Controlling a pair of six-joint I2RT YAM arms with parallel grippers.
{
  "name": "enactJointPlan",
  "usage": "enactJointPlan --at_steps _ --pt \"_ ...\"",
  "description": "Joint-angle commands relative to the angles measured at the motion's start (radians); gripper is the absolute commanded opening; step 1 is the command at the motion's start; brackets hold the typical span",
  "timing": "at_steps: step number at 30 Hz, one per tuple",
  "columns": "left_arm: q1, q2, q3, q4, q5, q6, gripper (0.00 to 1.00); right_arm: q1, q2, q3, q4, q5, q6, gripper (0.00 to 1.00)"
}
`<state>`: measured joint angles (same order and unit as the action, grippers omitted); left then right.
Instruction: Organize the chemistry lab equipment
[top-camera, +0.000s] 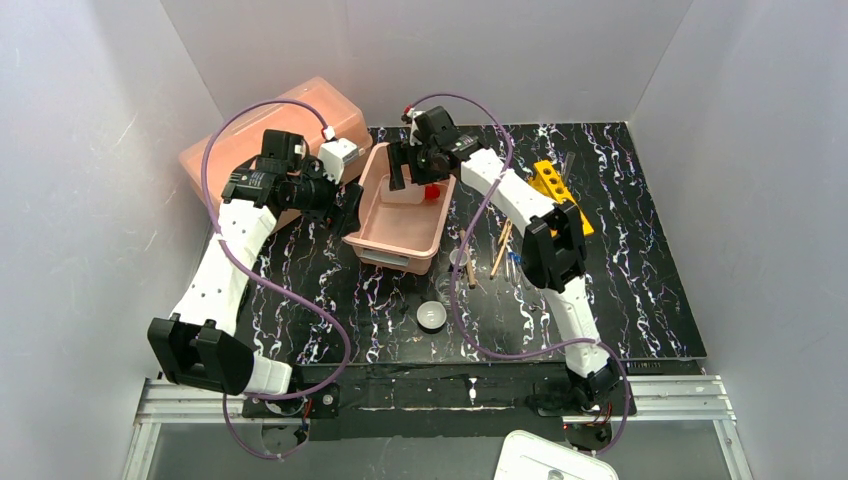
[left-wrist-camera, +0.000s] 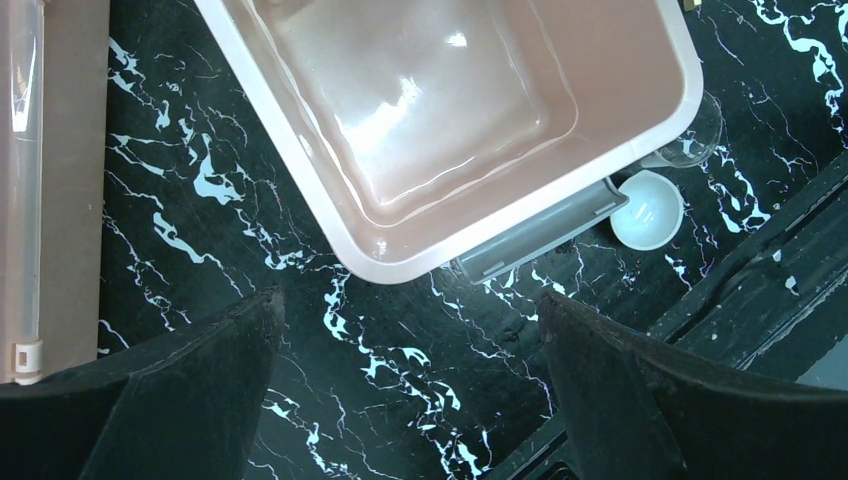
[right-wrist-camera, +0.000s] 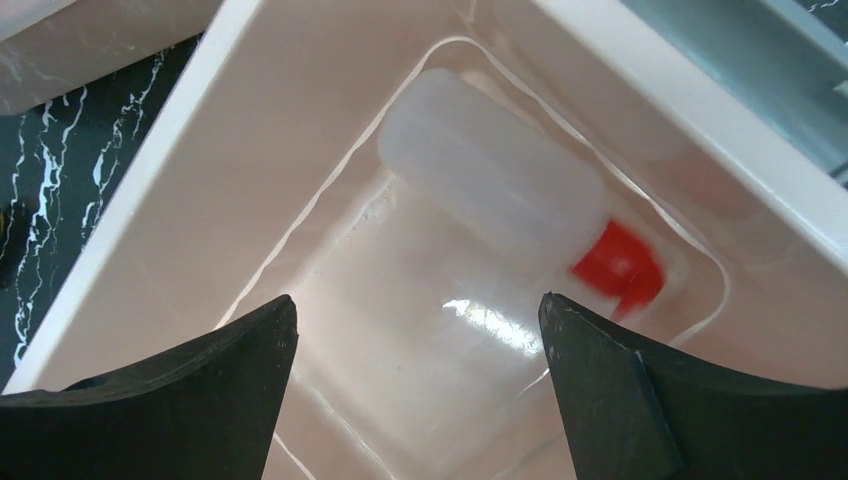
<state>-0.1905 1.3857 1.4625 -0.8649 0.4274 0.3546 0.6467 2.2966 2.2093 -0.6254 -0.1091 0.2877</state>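
Observation:
The white squeeze bottle with its red spout lies on its side inside the pink tub, free of any grip. My right gripper hangs open just above it, nothing between its fingers; from above it is over the tub's far end. My left gripper is open over bare table beside the tub's near left corner. On the table sit a white dish, a clear glass piece, wooden sticks, thin tubes and the yellow holed rack.
A large pink lidded box stands at the back left, close behind the left arm. A grey flat piece pokes out from under the tub's near edge. White walls close in the table on three sides.

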Motion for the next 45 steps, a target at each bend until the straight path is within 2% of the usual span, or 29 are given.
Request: enactJointPlan --at_steps 1,10,14,18,20,21,24,28,32,37,45 --pt "0.007 -0.034 0.032 -0.031 0.015 0.015 0.98 0.012 -0.119 0.035 0.044 0.013 -0.018 0.98" --pt "0.007 -0.038 0.031 -0.030 0.016 0.021 0.98 0.021 -0.327 -0.016 0.060 0.051 -0.043 0.98" --pt "0.010 -0.041 0.030 -0.027 0.011 0.029 0.98 0.009 -0.489 -0.190 0.112 0.194 -0.033 0.98" --pt "0.012 -0.042 0.036 -0.024 0.005 0.025 0.98 -0.025 -0.657 -0.441 0.160 0.197 -0.039 0.98" --pt "0.012 -0.045 0.037 -0.023 0.001 0.023 0.98 -0.029 -0.720 -0.559 0.150 0.247 -0.045 0.97" --pt "0.012 -0.046 0.038 -0.022 0.000 0.022 0.98 -0.032 -0.742 -0.610 0.127 0.264 -0.039 0.94" --pt "0.012 -0.053 0.034 -0.019 -0.001 0.021 0.98 -0.033 -0.790 -0.761 0.080 0.284 -0.011 0.74" --pt "0.012 -0.070 0.015 0.006 -0.003 0.023 0.98 -0.034 -0.832 -0.980 0.078 0.264 0.076 0.61" --pt "0.012 -0.074 0.008 0.018 0.003 0.018 0.98 -0.034 -0.831 -1.105 0.126 0.289 0.135 0.59" --pt "0.012 -0.074 0.009 0.019 0.004 0.015 0.98 -0.033 -0.767 -1.136 0.167 0.311 0.144 0.62" --pt "0.013 -0.085 -0.013 0.010 0.014 0.042 0.98 -0.044 -0.682 -1.099 0.209 0.355 0.116 0.62"
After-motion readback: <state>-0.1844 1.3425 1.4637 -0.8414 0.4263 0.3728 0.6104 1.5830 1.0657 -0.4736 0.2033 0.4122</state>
